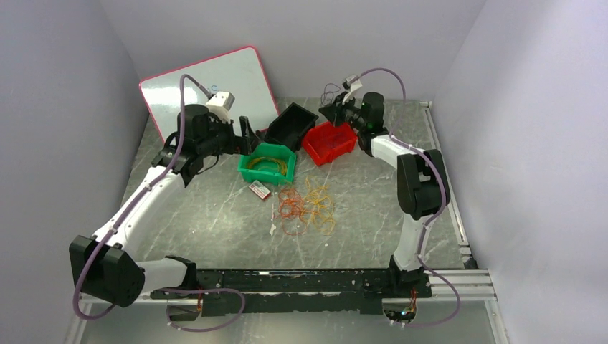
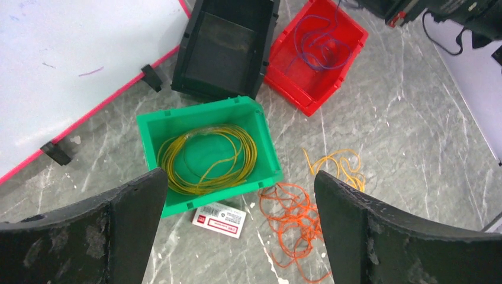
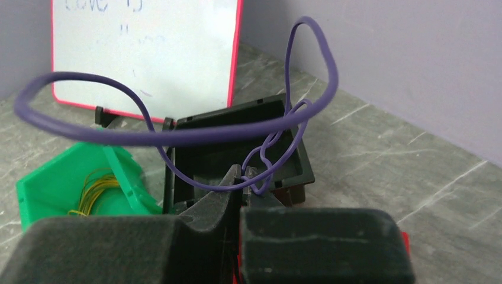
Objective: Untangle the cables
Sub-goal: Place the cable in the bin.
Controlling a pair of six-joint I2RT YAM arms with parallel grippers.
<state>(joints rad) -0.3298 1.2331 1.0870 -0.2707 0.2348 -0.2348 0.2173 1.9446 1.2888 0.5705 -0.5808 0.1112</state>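
Right hand (image 3: 244,177) pinched shut on purple cable (image 3: 177,137) — loop may snag black bin (image 3: 225,118) rim, slip free. Left hand (image 2: 237,180) wide open, empty.

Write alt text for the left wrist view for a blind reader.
A green bin holding a coiled yellow cable shows between the spread fingers of the left gripper. Behind it stand a black bin and a red bin with a purple cable over it; tangled orange and yellow loops lie at right.

whiteboard (image 3: 145,59) writing: blurred | red bin (image 3: 405,241): mostly visible | card (image 2: 219,220) text: unreadable
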